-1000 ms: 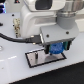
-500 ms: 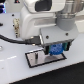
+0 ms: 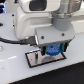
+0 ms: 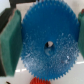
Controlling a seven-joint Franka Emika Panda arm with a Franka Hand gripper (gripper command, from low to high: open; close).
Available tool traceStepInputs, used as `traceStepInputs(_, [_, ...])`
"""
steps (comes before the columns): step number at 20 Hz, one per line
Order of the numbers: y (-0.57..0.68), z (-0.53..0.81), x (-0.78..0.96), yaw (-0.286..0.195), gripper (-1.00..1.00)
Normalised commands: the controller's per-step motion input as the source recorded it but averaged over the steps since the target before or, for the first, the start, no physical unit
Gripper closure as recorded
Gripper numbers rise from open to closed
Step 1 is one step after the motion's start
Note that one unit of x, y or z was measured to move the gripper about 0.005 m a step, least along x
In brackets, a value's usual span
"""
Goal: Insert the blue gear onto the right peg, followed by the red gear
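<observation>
Over the black-rimmed grey plate (image 3: 46,58) the arm (image 3: 37,20) filled most of the exterior view, w/ the gripper (image 3: 53,50) low above the plate. Compared w/ the two earlier exterior pictures, approx. half a sec and one sec before, I saw some movement: arm and gripper had shifted to the left, and the plate sat at nearly the same place. My judgement was that the descent was slow or paused at the insertion of the first gear, so alignment mattered more than speed.

The blue gear (image 4: 49,42) was in the gripper's hold. On the wrist view the green pads (image 4: 11,41) pressed its toothed rim from both sides, so the jaws were closed around it, only as wide as the gear itself. Its centre hole (image 4: 49,46) looked dark w/ a small light spot; I could not tell if that was the right peg coming into the hole.

The red gear (image 4: 37,80) showed only as a thin red edge past the blue gear's rim, cut off by the frame.

Hidden: one peg, covered by gear and gripper in the exterior view, which was also blurred. Whether the gear touched the plate I could not tell.
</observation>
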Motion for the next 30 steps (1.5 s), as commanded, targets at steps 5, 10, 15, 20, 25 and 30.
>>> traceStepInputs(5, [0.10,0.08,0.02,0.000,1.00])
traceStepInputs(10, [0.02,0.13,0.02,0.000,1.00])
traceStepInputs(15, [0.04,0.21,0.05,0.000,1.00])
traceStepInputs(20, [0.01,-0.04,0.10,0.000,1.00])
traceStepInputs(25, [-0.03,-0.34,0.12,0.000,1.00])
traceStepInputs(30, [0.00,-0.32,0.18,0.000,1.00])
